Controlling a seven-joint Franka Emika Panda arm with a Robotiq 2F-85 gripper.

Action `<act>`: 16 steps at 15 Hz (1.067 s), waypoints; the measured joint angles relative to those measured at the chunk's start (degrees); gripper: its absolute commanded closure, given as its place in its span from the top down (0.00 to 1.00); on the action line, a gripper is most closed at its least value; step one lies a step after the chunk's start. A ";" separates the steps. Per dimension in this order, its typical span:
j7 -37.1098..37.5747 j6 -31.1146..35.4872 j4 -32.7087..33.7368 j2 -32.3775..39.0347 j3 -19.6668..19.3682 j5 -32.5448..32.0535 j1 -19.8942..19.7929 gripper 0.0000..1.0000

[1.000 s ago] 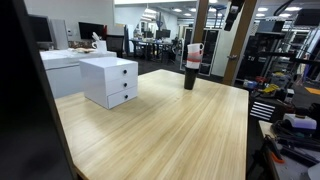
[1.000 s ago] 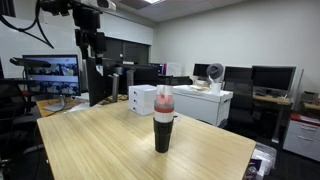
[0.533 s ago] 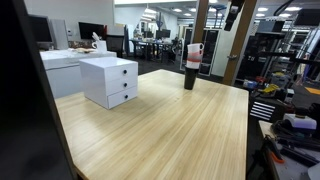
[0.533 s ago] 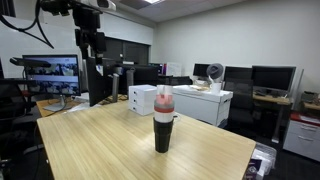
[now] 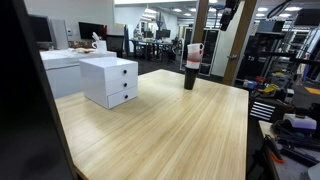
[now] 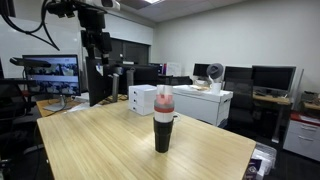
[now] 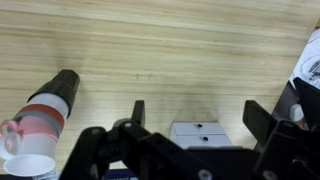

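Note:
My gripper (image 7: 200, 115) hangs high above the wooden table (image 7: 180, 45), open, with nothing between its fingers (image 7: 138, 108). Far below it in the wrist view stands a small white three-drawer unit (image 7: 202, 133). To the left a black tumbler (image 7: 55, 95) carries a stack of red, pink and white cups (image 7: 30, 135). In both exterior views the gripper (image 6: 98, 55) (image 5: 229, 16) sits near the top of the picture, well above the drawer unit (image 5: 110, 80) (image 6: 144, 99) and apart from the tumbler (image 5: 192, 68) (image 6: 163, 122).
Around the table (image 5: 170, 130) is an office with desks, monitors (image 6: 50, 72) and a white counter (image 6: 205, 98). A wooden pillar (image 5: 200, 25) stands behind the table. Cluttered shelves and tools (image 5: 290, 110) lie along one side.
The arm has shifted a little sideways above the table. The jaws stay open, and the drawer unit and tumbler have not moved.

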 measured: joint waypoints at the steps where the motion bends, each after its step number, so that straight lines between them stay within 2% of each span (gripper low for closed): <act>1: 0.00 1.35 0.35 0.86 -0.08 0.00 -0.25 1.00; 7: 0.00 8.09 5.46 8.46 -0.68 0.00 -1.05 1.00; 16: -0.09 10.49 22.54 26.23 -1.90 1.42 -3.79 1.00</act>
